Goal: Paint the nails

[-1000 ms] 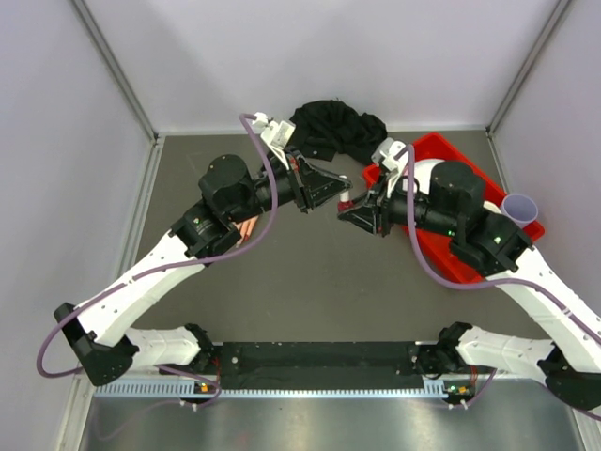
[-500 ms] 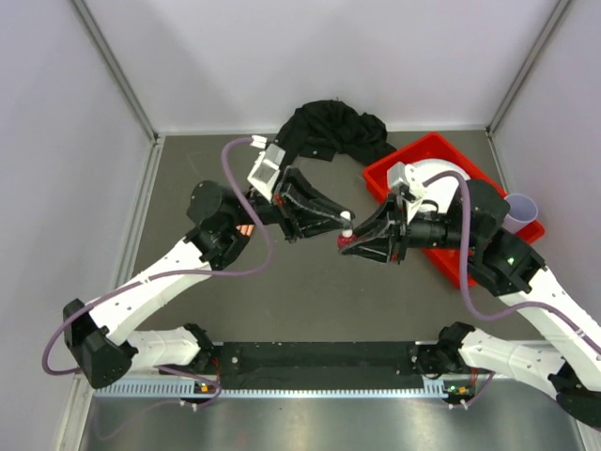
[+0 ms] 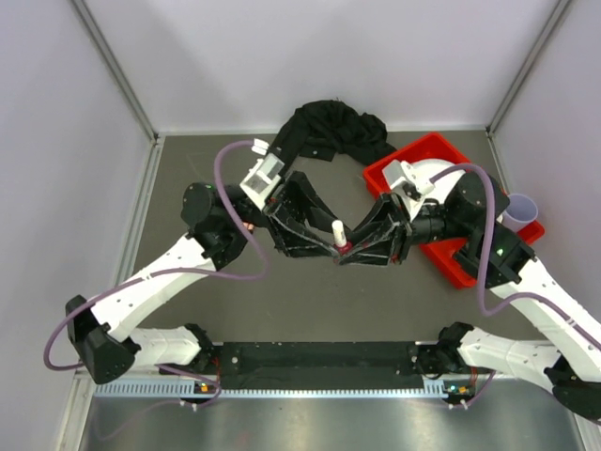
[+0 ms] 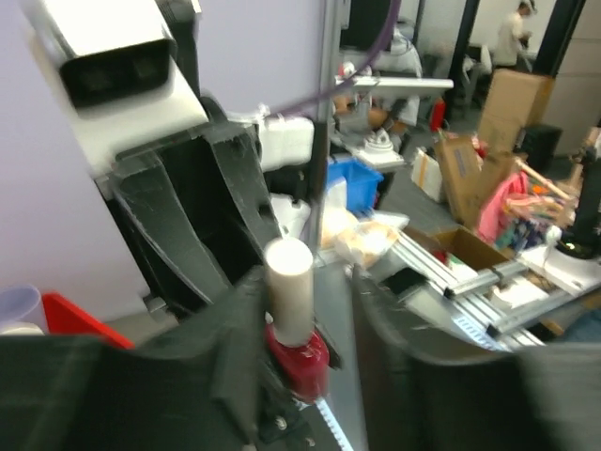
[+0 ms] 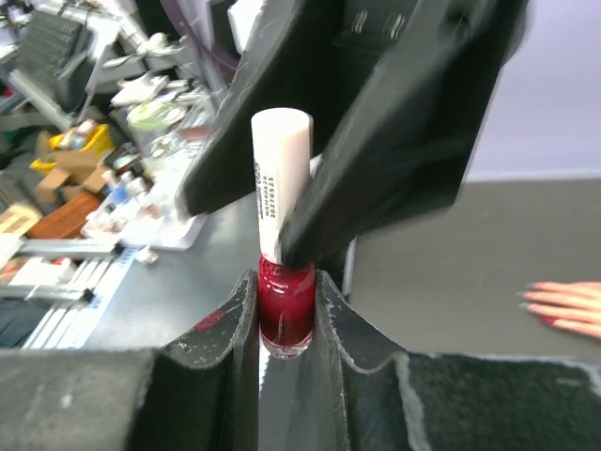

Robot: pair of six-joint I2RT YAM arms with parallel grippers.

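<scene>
The right gripper (image 5: pixel 285 293) is clamped on the red body of the upright nail polish bottle (image 5: pixel 285 319). Just beyond it, the left gripper (image 4: pixel 302 305) has its fingers apart on both sides of the white cap (image 5: pixel 280 178). Farther away, left of the right gripper, the nails (image 5: pixel 531 307) of the mannequin hand (image 5: pixel 577 315) lie on the grey table (image 5: pixel 423 272).

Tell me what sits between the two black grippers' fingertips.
The small red glass polish bottle with a white cap: body clamped by the right gripper, cap between the parted fingers of the left gripper. Both wrist views show it.
</scene>
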